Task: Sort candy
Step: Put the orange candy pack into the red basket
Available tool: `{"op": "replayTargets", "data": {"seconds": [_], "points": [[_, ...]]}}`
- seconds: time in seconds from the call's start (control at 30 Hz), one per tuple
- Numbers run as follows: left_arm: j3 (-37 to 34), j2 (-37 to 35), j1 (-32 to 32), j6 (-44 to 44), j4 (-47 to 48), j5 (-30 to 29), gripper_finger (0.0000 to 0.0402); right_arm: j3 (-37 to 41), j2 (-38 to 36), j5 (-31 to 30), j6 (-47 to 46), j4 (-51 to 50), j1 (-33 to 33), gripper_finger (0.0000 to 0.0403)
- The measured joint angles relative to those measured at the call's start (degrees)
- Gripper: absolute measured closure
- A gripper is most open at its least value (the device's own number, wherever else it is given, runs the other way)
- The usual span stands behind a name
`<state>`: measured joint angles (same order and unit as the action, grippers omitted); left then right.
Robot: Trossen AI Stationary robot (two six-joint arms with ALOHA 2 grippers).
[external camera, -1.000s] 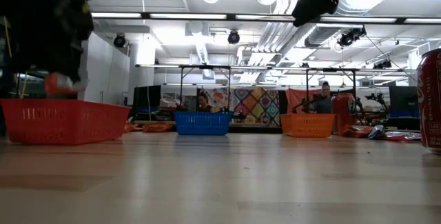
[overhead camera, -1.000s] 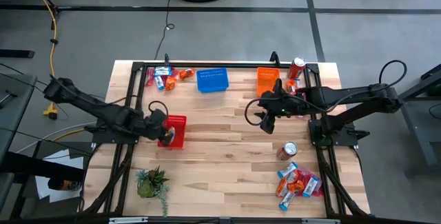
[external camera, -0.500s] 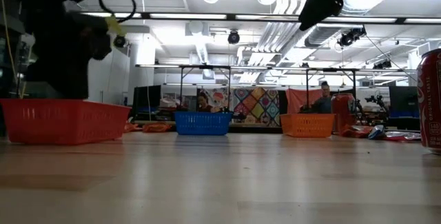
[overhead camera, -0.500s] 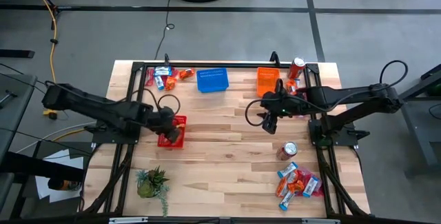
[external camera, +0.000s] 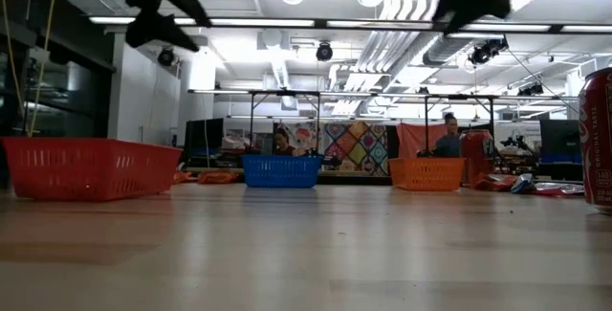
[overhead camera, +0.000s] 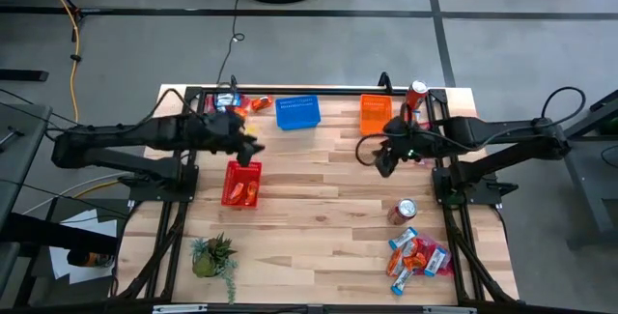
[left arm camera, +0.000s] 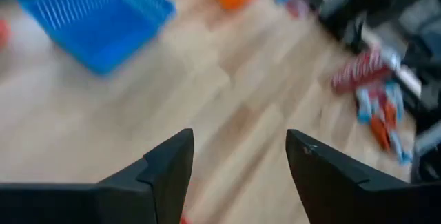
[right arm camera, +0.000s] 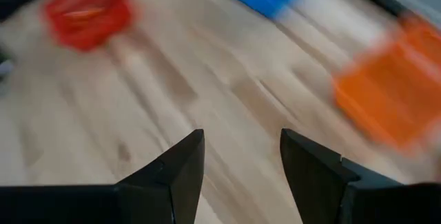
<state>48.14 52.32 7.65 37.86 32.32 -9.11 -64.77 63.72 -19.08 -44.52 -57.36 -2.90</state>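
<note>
A: Where is the candy? One pile [overhead camera: 417, 254] lies at the table's near right corner, beside a red soda can [overhead camera: 406, 210]. Another heap [overhead camera: 232, 106] sits at the far left, next to the blue basket [overhead camera: 297, 111]. A few pieces [overhead camera: 241, 192] are in the red basket [overhead camera: 241, 183].

B: And the grippers?

A: The left gripper [overhead camera: 253, 148] hovers above the table just beyond the red basket, fingers spread and empty. The right gripper [overhead camera: 386, 162] hangs near the orange basket [overhead camera: 375, 113], jaws apart, gripping nothing.

B: What could go wrong?

A: The bars lie overlapped, so I judge a pinch could lift two colours at once and misfile one. A right-arm reach to its pile passes close to the can and might topple it.
</note>
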Motion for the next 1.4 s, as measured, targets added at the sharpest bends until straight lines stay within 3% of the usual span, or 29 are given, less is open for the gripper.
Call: {"op": "replayTargets", "data": {"seconds": [0.13, 0.27, 0.47, 0.6, 0.7, 0.87, 1.07, 1.4], "points": [[0.00, -0.07, 4.19, -2.06, -4.62, 2.41, 0.0184, 0.01, 2.13, -0.62, -13.24, -12.04, 3.52, 0.0219], [0.00, 0.10, 6.77, -4.08, -7.69, 5.43, 0.0183, 0.00, 4.40, -4.23, -14.30, -16.83, 11.71, 0.0219], [0.00, 0.06, 8.57, -4.07, -9.78, 10.32, 0.0183, 0.02, 6.72, -3.56, 0.50, -14.86, 34.12, 0.0219], [0.00, 0.06, 8.46, -4.06, -9.78, 12.05, 0.0183, 0.02, 8.63, 4.23, 10.22, -11.35, 48.34, 0.0219], [0.00, 0.06, 8.36, -4.06, -9.76, 12.03, 0.0183, 0.02, 10.33, 6.30, 14.80, -10.12, 54.86, 0.0220], [-0.02, 0.06, 8.34, -4.06, -9.97, 11.96, 0.0183, 2.02, 12.59, 8.92, 16.47, -5.82, 56.97, 0.0220], [-0.04, -0.04, 8.32, -3.64, -9.98, 11.76, 0.0183, 15.21, 12.80, 14.51, 14.79, 2.97, 57.03, 0.0220], [-0.04, -0.12, 8.40, -1.92, -10.73, 10.76, 0.0183, 27.81, 12.79, 5.60, 9.61, 22.57, 57.03, 0.0220]]}}
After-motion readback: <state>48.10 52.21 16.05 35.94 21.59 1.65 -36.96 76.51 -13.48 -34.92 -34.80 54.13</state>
